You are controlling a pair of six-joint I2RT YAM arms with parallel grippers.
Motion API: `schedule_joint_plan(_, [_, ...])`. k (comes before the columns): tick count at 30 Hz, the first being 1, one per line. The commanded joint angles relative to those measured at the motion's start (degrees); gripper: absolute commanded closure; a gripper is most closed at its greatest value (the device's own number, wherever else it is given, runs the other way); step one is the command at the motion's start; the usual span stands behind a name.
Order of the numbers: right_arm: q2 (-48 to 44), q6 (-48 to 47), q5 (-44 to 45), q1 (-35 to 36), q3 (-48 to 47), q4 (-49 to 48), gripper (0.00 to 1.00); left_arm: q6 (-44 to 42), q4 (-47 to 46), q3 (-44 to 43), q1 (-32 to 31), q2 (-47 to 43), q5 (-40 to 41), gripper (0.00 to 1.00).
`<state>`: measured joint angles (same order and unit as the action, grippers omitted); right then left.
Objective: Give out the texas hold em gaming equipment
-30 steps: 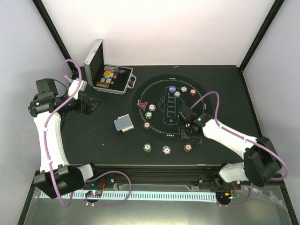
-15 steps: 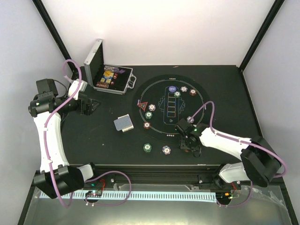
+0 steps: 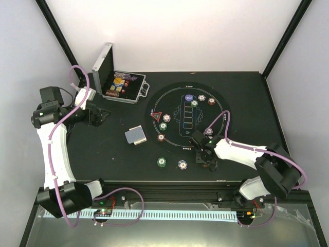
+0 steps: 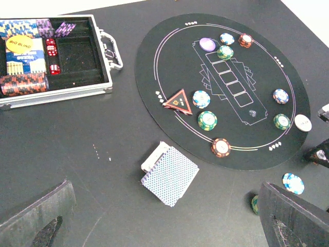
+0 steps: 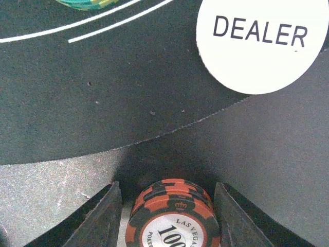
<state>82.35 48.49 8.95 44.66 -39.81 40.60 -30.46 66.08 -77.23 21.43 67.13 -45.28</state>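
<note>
Dark red 100-chip stack [image 5: 174, 216]: bottom centre of right wrist view, on bare bench [image 5: 267, 154] just off round mat [image 5: 103, 92]; white DEALER button [image 5: 262, 41] upper right, on mat rim. Right gripper [image 5: 167, 206] straddles stack, jaws apart, not yet clamped. Step, judged: grasping stack. Next: close squarely, lift clear, carry to player spot. Left gripper [image 4: 167, 224] spread wide, empty

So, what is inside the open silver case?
The case holds rows of chips, a yellow Big Blind button, red dice and one empty compartment. Whatever lies beneath the chips is covered.
</note>
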Motion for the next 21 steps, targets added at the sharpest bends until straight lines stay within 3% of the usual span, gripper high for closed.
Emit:
schedule_joint_plan(1, [1.0,-0.2,1.9,0.0,0.1,-0.7,0.49,-0.6,0.7,-1.6,0.6,-0.3,-1.3,0.01])
schedule_joint_plan(13, [-1.8,-0.6,2.6,0.0,-0.1,1.8,0.45,-0.5,0.6,-1.2,0.5,-0.3,-1.7,0.01])
schedule_joint_plan(21, [-1.9,-0.9,2.0,0.0,0.1,1.6,0.56,-0.5,0.5,-0.9,0.6,-0.5,-1.8,0.01])
